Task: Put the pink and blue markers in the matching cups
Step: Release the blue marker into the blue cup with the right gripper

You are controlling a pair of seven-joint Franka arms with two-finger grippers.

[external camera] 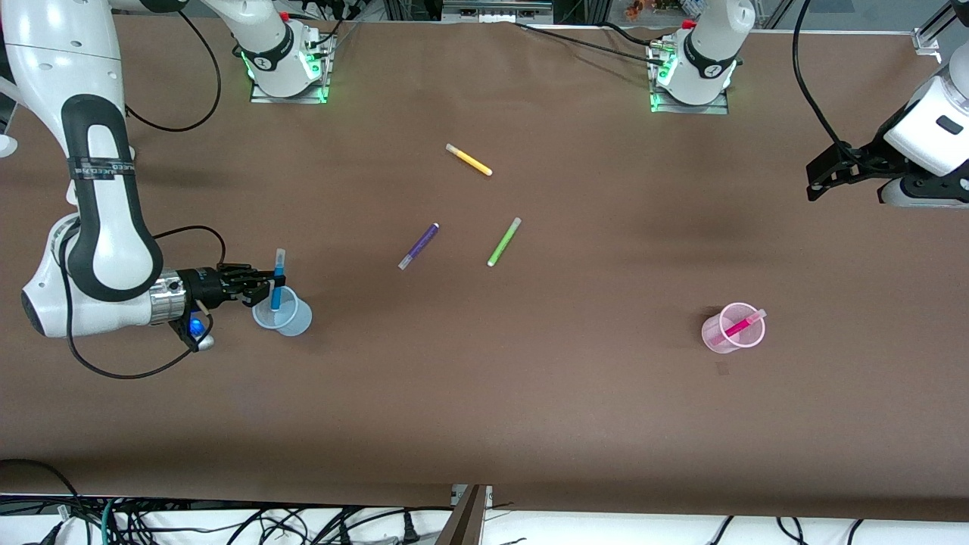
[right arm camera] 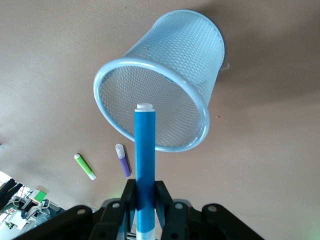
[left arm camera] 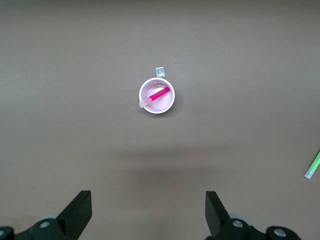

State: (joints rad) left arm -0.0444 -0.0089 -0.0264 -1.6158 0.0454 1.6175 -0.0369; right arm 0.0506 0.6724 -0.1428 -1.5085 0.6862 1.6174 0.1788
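Here, going from the right arm's end of the table toward the left arm's end, the right gripper [external camera: 266, 291] comes first. Its fingers are closed on the blue marker [external camera: 278, 281], about in the middle of its length. The marker stands almost upright, pale cap up, and its lower end is at the mouth of the blue cup [external camera: 286, 318], a little toward the rim on the gripper's side, as far as I can judge. So the coming move depends on this: the marker's long axis must point down into the cup opening before the fingers let go. The right arm is clearly the nearer one for this cup.

In the middle of the table lie the purple marker [external camera: 419, 246], the green marker [external camera: 504, 241] and the yellow marker [external camera: 468, 160], all flat and well apart from both cups.

Toward the left arm's end, the pink marker [external camera: 736, 325] leans inside the pink cup [external camera: 733, 328], so this half looks done. The left gripper [external camera: 831, 172] waits high, its fingers spread wide and empty.

The right wrist view shows what the front view does not: the white marker end [right arm camera: 144, 106] sits in line with the cup's opening [right arm camera: 150, 80], and the cup's wall looks like fine mesh. The left wrist view looks straight down on the pink cup [left arm camera: 157, 96].
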